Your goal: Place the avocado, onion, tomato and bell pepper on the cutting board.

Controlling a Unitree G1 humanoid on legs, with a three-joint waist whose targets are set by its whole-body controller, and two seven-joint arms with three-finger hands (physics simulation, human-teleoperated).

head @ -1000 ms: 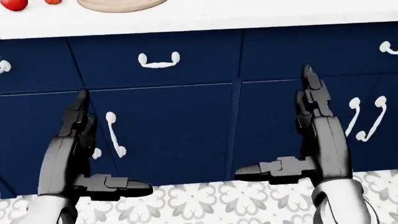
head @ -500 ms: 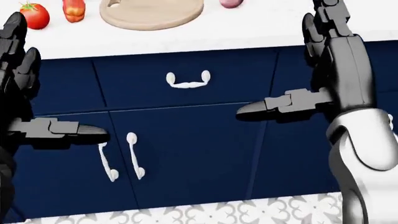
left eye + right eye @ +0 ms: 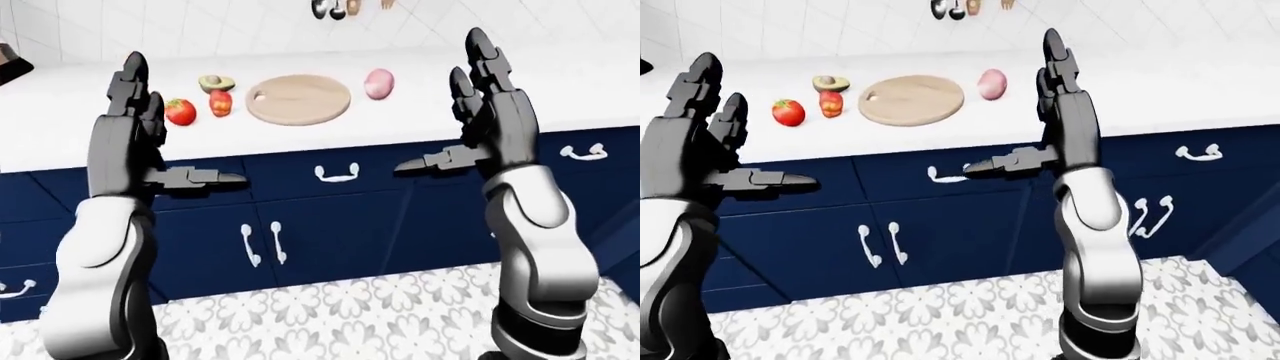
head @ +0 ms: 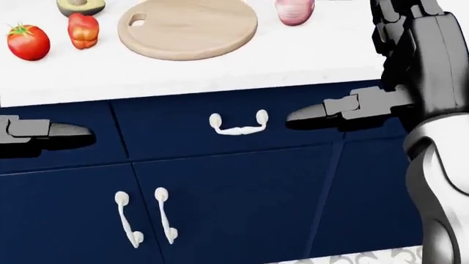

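On the white counter (image 3: 420, 112) lies a round wooden cutting board (image 3: 298, 99) with nothing on it. Left of the board sit a red tomato (image 3: 180, 112), a red-orange bell pepper (image 3: 220, 103) and a halved avocado (image 3: 215, 81). A pink onion (image 3: 379, 83) rests just right of the board. Both hands are raised in front of the counter, fingers pointing up and thumbs turned inward. My left hand (image 3: 752, 127) is open and holds nothing. My right hand (image 3: 440, 105) is open too, apart from the onion.
Navy cabinets (image 3: 330, 225) with white handles (image 3: 336, 175) run under the counter. Grey patterned floor tiles (image 3: 330, 315) fill the bottom of the eye views. Utensils (image 3: 335, 7) hang on the tiled wall above the board.
The camera has tilted up, so the counter and food slid down into the head view. Both hands rose with it and stayed open.
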